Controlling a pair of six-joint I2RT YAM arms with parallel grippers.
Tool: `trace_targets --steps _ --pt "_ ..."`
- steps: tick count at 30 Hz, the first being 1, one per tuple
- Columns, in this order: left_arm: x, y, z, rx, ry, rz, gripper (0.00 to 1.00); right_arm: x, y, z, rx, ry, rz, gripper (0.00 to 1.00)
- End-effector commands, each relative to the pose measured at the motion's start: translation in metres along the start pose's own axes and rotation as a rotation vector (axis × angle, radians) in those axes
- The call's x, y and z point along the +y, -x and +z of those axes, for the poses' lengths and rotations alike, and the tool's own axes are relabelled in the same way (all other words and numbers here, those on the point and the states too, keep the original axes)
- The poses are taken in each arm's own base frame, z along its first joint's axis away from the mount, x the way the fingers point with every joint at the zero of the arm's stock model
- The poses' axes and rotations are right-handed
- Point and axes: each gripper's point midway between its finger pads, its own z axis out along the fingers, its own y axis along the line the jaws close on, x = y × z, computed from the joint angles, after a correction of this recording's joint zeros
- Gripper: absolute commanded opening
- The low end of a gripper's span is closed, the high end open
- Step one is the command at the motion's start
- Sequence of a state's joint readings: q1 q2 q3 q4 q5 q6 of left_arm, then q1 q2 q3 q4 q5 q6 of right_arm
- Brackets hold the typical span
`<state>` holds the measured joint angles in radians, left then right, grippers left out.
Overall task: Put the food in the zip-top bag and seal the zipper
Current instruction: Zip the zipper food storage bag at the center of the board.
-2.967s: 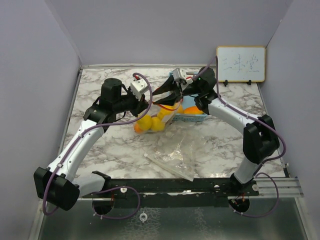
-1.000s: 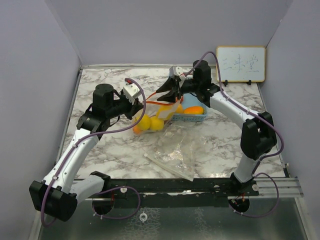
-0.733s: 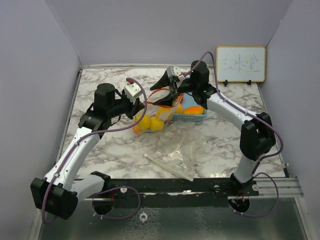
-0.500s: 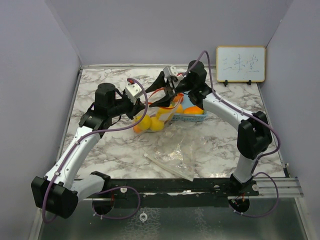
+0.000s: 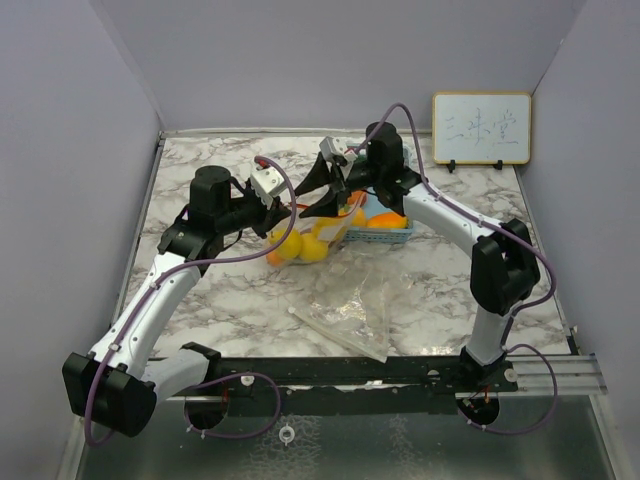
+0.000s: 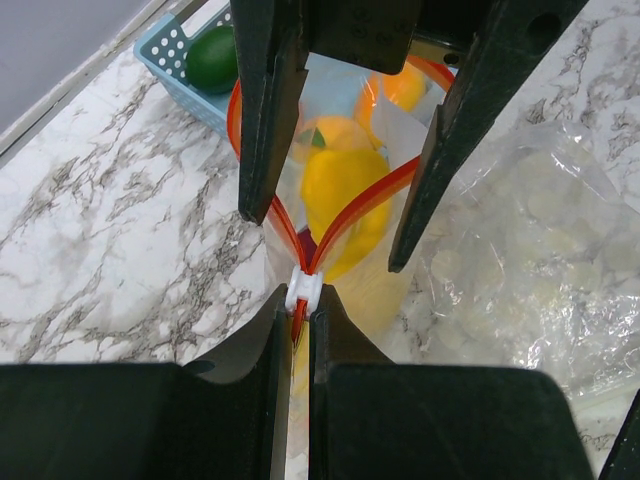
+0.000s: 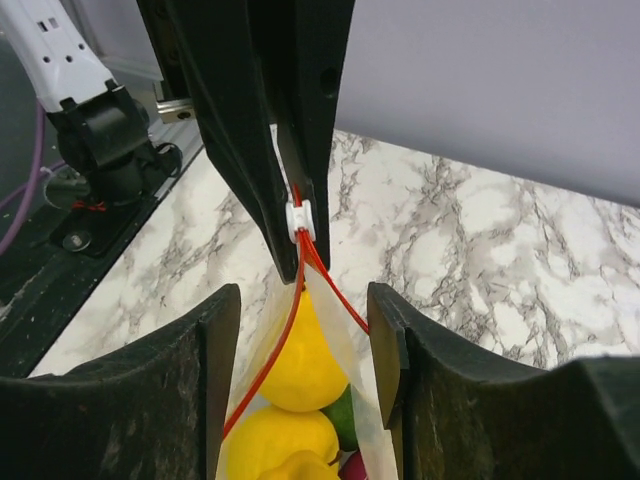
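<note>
The zip-top bag with a red zipper holds several yellow toy fruits, a green one and a purple one. My left gripper is shut on the bag's zipper end, right behind the white slider. My right gripper is open, its fingers on either side of the open bag mouth, close to the slider. The zipper tracks spread apart beyond the slider. An orange fruit and a green one lie in the light blue basket.
A second, empty clear plastic bag lies crumpled on the marble table towards the front; it also shows in the left wrist view. A small whiteboard stands at the back right. Walls enclose the table on three sides.
My right gripper has moved left along the bag mouth towards my left gripper. My left gripper drew back to the left earlier and has since held still.
</note>
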<state>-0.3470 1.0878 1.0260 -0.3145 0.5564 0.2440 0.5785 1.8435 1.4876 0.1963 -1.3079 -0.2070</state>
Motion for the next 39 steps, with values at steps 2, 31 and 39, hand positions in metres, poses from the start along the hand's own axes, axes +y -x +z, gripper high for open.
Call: trace_targets --steps 2,31,39 --pt "0.004 0.014 0.000 -0.048 0.008 0.039 0.00 -0.017 -0.023 0.003 0.076 -0.102 0.032 0.48" --pt "0.024 -0.023 -0.005 -0.012 0.171 0.003 0.24 -0.015 -0.004 -0.002 0.068 -0.079 0.014 0.02" --pt "0.028 -0.004 -0.009 -0.108 0.181 0.021 0.26 -0.011 0.002 -0.001 0.055 -0.055 0.016 0.02"
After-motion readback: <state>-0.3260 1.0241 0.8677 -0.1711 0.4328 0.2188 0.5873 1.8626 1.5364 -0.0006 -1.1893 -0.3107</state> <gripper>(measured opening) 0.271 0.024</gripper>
